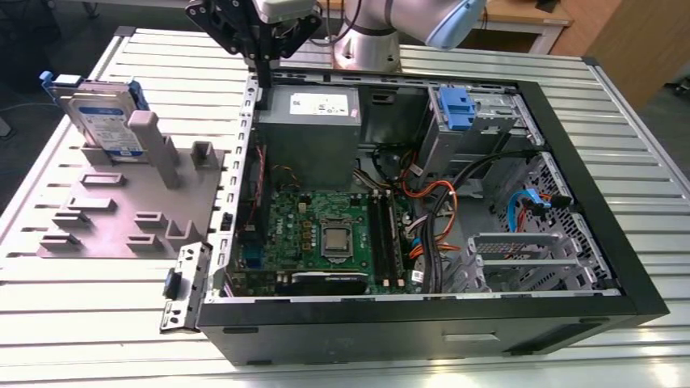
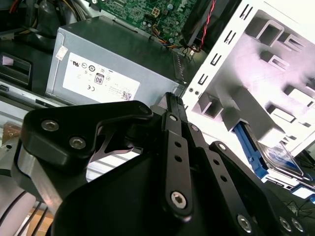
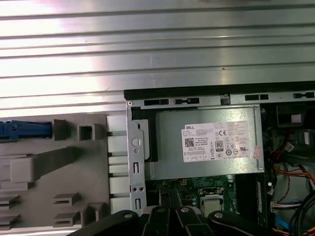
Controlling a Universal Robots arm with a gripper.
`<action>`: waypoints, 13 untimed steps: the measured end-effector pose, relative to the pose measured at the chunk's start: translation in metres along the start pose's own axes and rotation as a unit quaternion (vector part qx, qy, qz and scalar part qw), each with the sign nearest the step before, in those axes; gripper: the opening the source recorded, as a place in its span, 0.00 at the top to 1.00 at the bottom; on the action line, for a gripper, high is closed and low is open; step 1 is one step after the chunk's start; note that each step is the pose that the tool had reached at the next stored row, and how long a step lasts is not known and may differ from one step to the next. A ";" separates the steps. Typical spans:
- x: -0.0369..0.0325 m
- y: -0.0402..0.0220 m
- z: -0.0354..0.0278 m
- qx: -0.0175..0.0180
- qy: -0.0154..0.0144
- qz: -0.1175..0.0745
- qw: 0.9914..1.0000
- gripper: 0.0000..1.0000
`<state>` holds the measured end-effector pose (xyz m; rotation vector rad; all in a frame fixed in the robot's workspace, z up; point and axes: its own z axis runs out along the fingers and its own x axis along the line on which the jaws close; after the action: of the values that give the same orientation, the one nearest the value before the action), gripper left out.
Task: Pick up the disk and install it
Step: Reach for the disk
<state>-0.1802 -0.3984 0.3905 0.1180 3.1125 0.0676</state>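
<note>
The disk (image 1: 103, 115), silver with a white-and-blue label and a blue carrier, stands on edge in a slot at the back of the grey fixture (image 1: 119, 214), on the exterior view's left. Its blue carrier edge also shows in the first wrist view (image 3: 24, 129) and the second wrist view (image 2: 278, 158). My gripper (image 1: 258, 56) hangs above the back left corner of the open computer case (image 1: 603, 202), to the right of the disk and apart from it. In both wrist views its black fingers (image 2: 171, 101) (image 3: 170, 209) lie together with nothing between them, beside a corner of the grey power supply box (image 3: 206, 142).
Inside the case lie the power supply box (image 1: 310, 121), the green motherboard (image 1: 323, 234), bundles of cables (image 1: 442, 210) and a fixed blue caddy (image 1: 457, 109) at the back right. The fixture carries several upright pegs (image 1: 161, 158). Everything rests on a ribbed metal table (image 1: 97, 315).
</note>
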 end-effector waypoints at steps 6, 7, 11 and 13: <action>0.0009 -0.0001 0.0005 0.000 0.000 0.000 1.000 0.89; 0.0009 -0.0001 0.0005 0.000 0.000 0.000 1.000 0.89; 0.0013 -0.0001 0.0006 0.000 0.000 0.000 1.000 0.89; 0.0030 -0.0003 0.0015 0.000 0.000 0.000 1.000 0.89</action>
<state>-0.1831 -0.3984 0.3889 0.1180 3.1126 0.0675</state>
